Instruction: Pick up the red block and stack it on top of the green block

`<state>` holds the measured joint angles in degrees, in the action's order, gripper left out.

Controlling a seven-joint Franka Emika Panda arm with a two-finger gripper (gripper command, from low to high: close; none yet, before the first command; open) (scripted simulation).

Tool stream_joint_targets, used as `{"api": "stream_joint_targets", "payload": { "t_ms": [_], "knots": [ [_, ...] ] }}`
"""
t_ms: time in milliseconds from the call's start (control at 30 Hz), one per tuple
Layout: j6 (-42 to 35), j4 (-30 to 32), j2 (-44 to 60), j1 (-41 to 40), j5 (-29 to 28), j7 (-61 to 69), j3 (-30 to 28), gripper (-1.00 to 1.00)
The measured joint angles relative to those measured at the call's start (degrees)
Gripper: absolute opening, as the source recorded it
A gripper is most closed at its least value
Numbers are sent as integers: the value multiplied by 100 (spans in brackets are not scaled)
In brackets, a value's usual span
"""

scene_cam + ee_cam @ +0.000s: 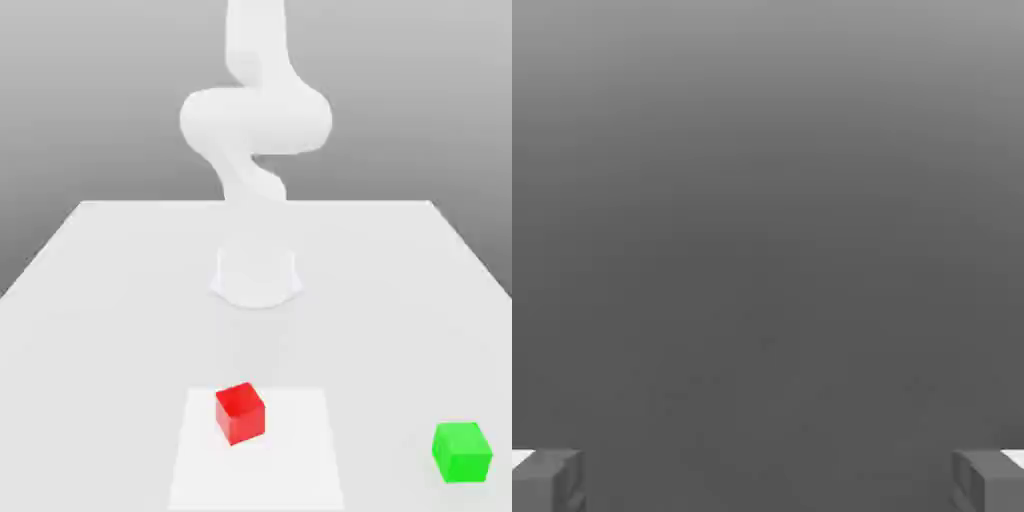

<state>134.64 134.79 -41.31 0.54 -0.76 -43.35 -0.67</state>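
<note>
**Two cubes at rest on the table**

The red block [240,412], a small matte cube, sits flat on the table [120,300], turned so one vertical edge faces the exterior view (on a slightly brighter square patch). The green block [462,452], of like size, rests flat well apart toward the exterior view's right, slightly nearer the camera.

red block [240,412]: bright red, plain, with no pattern
green block [462,452]: bright green, plain, seen at about three o'clock from the red block
table [100,300]: pale grey-white
patch [300,460]: a whiter square under the red block
arm [255,120]: white
fingertips [547,482]: grey, white-edged
backdrop [768,200]: graded grey
</note>
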Motion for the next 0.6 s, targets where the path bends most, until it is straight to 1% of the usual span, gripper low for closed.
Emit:
{"api": "stream_joint_targets", "payload": {
  "t_ms": [333, 467, 600],
  "knots": [
    [1330, 1352, 2142, 240, -226, 1246, -425, 0],
    [1869, 1894, 3006, 308, -181, 1846, -576, 0],
    [2393, 2423, 3844, 344, -17, 2510, -657, 0]
  ]
}}
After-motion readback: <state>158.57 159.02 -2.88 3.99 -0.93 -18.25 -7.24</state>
